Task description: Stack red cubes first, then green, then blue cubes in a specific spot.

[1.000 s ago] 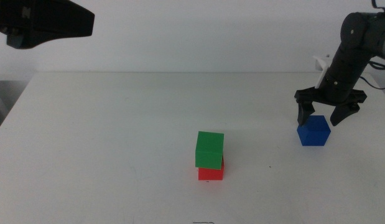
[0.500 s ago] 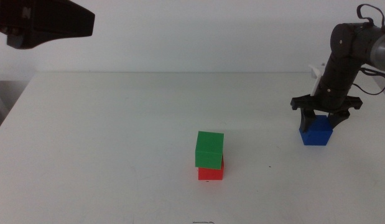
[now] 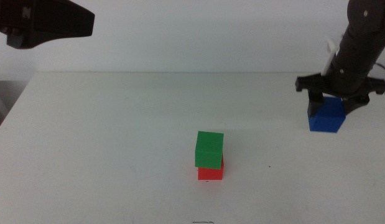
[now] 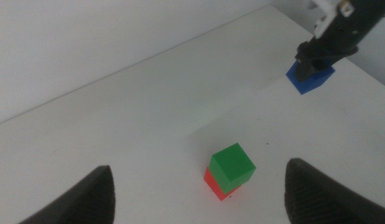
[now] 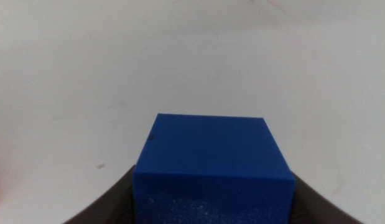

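The right gripper (image 3: 333, 102) is clenched on the blue cube (image 3: 327, 117), its two dark jaws pressed against opposite sides of the block, as the right wrist view shows with the cube (image 5: 212, 167) filling the space between them. A second ago those jaws stood spread around the cube as it sat on the white table (image 3: 117, 137); half a second ago they were still around it. Now the block sits higher and farther right in the middle view, and appears to have left the tabletop, though no clear shadow confirms the gap.

Well apart from it, toward the table's centre, the green cube (image 3: 209, 149) rests on the red cube (image 3: 210, 172), turned slightly off square so its edges overhang a little. The two have not moved.

The left gripper (image 4: 198, 190) waits high above the table with its jaws spread wide and nothing between them, looking down on the stack.

With red and green already placed, the blue cube is the last piece, and the lift suggests the carry toward the stack is next. The skewed green top leaves a less forgiving landing.
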`<act>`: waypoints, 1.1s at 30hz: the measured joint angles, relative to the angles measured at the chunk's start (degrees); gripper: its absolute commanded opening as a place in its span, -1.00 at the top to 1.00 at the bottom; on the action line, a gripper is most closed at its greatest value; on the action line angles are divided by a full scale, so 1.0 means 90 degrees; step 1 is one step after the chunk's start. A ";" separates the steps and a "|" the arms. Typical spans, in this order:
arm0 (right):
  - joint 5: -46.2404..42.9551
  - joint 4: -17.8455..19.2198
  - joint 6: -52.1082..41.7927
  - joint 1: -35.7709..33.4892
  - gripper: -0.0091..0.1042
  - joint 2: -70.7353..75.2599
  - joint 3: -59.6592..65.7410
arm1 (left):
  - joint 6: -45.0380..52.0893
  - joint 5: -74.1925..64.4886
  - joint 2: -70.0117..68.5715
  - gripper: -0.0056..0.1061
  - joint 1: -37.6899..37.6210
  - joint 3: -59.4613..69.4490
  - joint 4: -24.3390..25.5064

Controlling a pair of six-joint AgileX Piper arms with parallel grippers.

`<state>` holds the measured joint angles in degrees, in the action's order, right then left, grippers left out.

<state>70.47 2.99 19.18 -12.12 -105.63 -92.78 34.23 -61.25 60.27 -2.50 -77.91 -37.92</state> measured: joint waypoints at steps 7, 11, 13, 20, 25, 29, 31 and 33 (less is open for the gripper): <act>0.0035 0.0255 0.1263 -0.1184 0.86 0.0654 -0.0118 | 0.0000 0.0000 0.0000 -0.77 0.0000 0.0000 0.0000; 0.0034 0.0226 0.1640 -0.1680 0.86 0.0613 -0.0280 | 0.0000 0.0000 0.0000 -0.77 0.0000 0.0000 0.0000; 0.0048 0.0224 0.1777 -0.1869 0.86 0.0523 -0.0401 | 0.0000 0.0000 0.0000 -0.77 0.0000 0.0000 0.0000; 0.0061 0.0250 0.2133 -0.2450 0.86 -0.0030 -0.1019 | 0.0000 0.0000 0.0000 -0.77 0.0000 0.0000 0.0000; 0.0052 0.0251 0.2291 -0.2882 0.86 -0.0371 -0.1308 | 0.0000 0.0000 0.0000 -0.77 0.0000 0.0000 0.0000; 0.0046 0.0235 0.2375 -0.3084 0.86 -0.0473 -0.1323 | 0.0000 0.0000 0.0000 -0.77 0.0000 0.0000 0.0000; 0.0054 0.0224 0.2388 -0.3135 0.86 -0.0473 -0.1323 | 0.0000 0.0000 0.0000 -0.77 0.0000 0.0000 0.0000; 0.0054 0.0200 0.2394 -0.3178 0.86 -0.0473 -0.1324 | 0.0000 0.0000 0.0000 -0.77 0.0000 0.0000 0.0000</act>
<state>70.96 4.79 40.73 -40.73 -109.88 -104.69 34.23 -61.25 60.27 -2.50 -77.91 -37.92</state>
